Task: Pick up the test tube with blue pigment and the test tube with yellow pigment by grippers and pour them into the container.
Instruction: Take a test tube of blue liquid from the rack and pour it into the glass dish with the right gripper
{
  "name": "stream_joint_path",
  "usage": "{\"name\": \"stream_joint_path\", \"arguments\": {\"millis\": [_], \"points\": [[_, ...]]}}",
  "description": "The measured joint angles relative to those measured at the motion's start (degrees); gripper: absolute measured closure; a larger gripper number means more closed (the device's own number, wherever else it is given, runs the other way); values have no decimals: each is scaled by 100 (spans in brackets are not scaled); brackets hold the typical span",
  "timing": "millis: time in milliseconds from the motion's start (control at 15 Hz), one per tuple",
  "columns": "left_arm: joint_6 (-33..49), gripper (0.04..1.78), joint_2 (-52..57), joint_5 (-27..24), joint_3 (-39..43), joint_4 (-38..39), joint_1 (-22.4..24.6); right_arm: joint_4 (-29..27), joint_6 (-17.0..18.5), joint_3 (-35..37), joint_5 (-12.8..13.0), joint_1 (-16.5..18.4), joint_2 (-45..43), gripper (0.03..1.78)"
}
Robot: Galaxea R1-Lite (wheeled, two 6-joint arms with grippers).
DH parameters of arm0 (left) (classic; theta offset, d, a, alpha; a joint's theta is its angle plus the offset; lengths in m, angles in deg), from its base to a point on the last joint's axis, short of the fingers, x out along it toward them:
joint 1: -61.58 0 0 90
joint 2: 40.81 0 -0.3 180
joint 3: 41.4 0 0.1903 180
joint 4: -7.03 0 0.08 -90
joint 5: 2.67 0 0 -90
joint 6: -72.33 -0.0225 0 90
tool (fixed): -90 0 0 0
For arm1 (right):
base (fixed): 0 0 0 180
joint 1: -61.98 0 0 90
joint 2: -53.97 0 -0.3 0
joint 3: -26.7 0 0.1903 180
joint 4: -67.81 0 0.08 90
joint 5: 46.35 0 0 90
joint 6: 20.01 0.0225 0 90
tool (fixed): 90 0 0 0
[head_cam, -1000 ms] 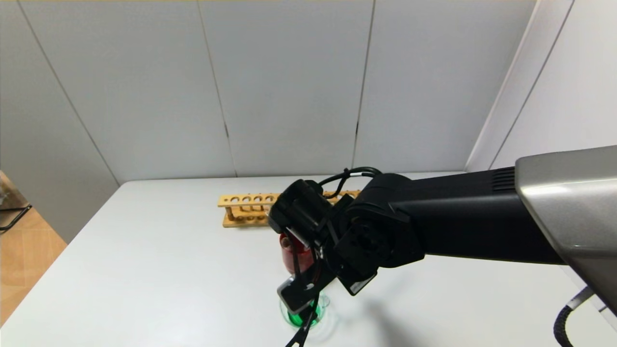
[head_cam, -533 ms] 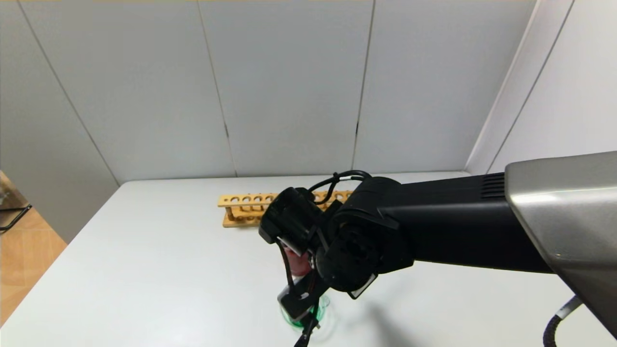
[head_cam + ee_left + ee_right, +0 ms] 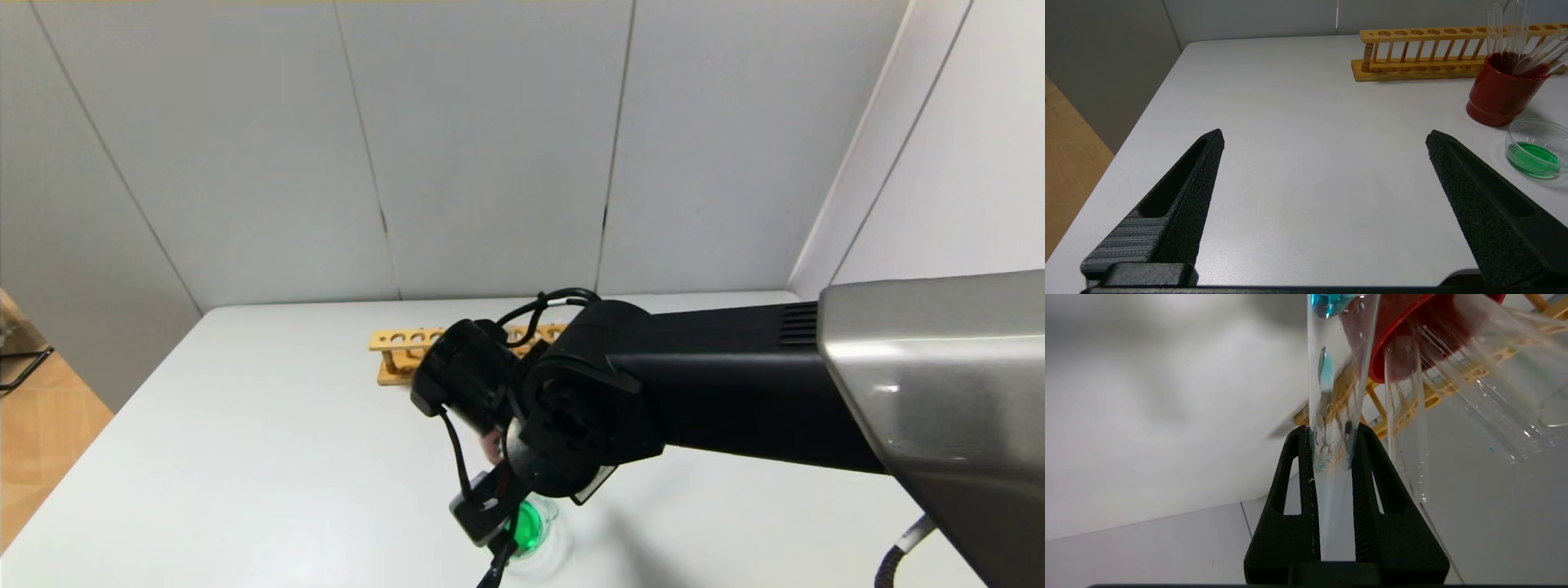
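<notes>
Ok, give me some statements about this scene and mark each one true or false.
1. The right end effector grips the blue tube. True.
2. The left end effector is shut. False: it is open, its jaws wide apart over the table.
3. The container holds green liquid. True.
4. The red cup is empty. False: clear tubes stand in it.
5. The rack lies nearer the robot than the red cup. False: it lies behind the cup, toward the wall.
</notes>
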Motion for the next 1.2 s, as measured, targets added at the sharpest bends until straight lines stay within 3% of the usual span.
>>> {"name": "stream_joint_path", "arguments": {"millis": [1200], "points": [[0,7,0,-2,0,2,0,-700,-91,-571,781,-190,280,149]]}}
